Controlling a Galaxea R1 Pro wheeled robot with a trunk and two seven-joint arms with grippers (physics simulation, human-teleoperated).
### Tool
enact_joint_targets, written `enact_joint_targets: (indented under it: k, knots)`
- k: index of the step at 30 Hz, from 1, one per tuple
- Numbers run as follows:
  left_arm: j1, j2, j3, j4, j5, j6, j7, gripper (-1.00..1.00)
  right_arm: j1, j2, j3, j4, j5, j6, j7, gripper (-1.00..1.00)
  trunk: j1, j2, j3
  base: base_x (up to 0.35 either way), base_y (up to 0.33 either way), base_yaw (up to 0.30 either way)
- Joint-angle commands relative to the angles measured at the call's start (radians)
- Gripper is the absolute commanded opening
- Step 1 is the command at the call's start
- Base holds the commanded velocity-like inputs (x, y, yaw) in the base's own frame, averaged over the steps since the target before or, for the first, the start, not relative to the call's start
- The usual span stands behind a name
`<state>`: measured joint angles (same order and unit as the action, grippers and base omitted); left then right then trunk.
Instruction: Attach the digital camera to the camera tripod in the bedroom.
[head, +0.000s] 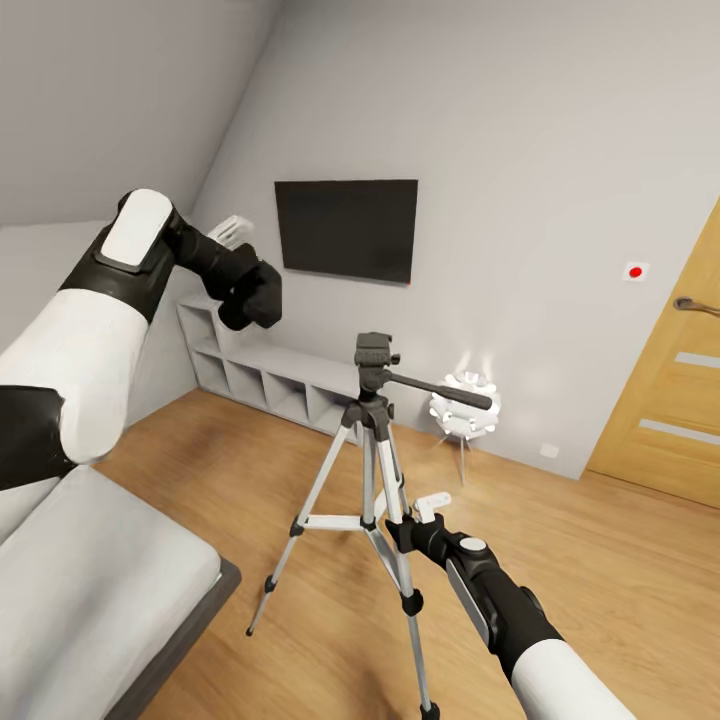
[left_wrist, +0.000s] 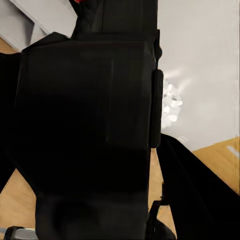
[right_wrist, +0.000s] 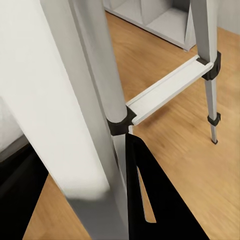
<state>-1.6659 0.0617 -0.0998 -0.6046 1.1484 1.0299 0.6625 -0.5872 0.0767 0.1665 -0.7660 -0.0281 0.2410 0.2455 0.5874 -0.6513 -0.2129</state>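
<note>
The right gripper (head: 418, 510) is seen clamped on a leg of the camera tripod (head: 372, 470), beside the brace joint. The tripod stands on the wood floor (head: 600, 560), beside the bed (head: 90, 590). The digital camera (head: 248, 292) is held pinched in the left gripper (head: 240, 290), raised to the tripod head's left. Behind the tripod, a ball lamp (head: 463, 405), shelf unit (head: 265, 375) and wall TV (head: 347, 228) are seen.

- The left arm (head: 90, 330) is smooth white shell broken by black bands at the joints, with a white pad on a black forearm.
- The right arm (head: 520, 620) has a white upper part, a black wrist, a grey panel and a round grey cap.
- The fingers (right_wrist: 150, 200) are flat and black, one slotted.
</note>
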Motion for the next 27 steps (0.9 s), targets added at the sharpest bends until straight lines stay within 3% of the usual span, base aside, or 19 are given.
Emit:
enact_joint_targets:
  k: [1,3,4,9,18,27]
  knots:
    - [-0.051,-0.005,-0.007,0.044,0.003,0.004,0.007,-1.00,0.000,-0.001,0.002,0.026,0.132,0.007,0.002,-1.00,0.001,-0.001,-0.002,0.000,0.000,0.000]
    - [-0.102,-0.011,-0.008,0.073,0.003,0.004,0.008,-1.00,0.000,-0.001,0.001,0.021,0.133,0.007,0.003,-1.00,0.001,-0.001,-0.002,0.000,0.000,0.000]
    - [-0.107,-0.016,-0.013,0.079,0.001,-0.004,0.016,-1.00,0.000,-0.001,-0.003,-0.007,0.003,0.010,0.000,-1.00,0.000,-0.001,-0.002,0.000,0.000,0.000]
    - [-0.117,-0.045,-0.014,0.107,0.005,-0.005,0.055,-1.00,0.000,0.000,0.000,-0.008,0.009,0.014,0.000,-1.00,0.000,-0.001,-0.002,0.000,0.000,0.000]
    - [-0.065,0.000,-0.014,0.116,0.006,-0.003,0.027,-1.00,0.000,-0.011,0.003,-0.025,0.005,0.018,0.001,-1.00,0.000,-0.001,-0.002,0.000,0.000,0.000]
    - [-0.014,0.003,-0.015,0.075,0.005,-0.002,-0.003,-1.00,0.000,-0.012,0.004,-0.028,0.008,0.020,0.001,-1.00,0.000,-0.001,-0.002,0.000,0.000,0.000]
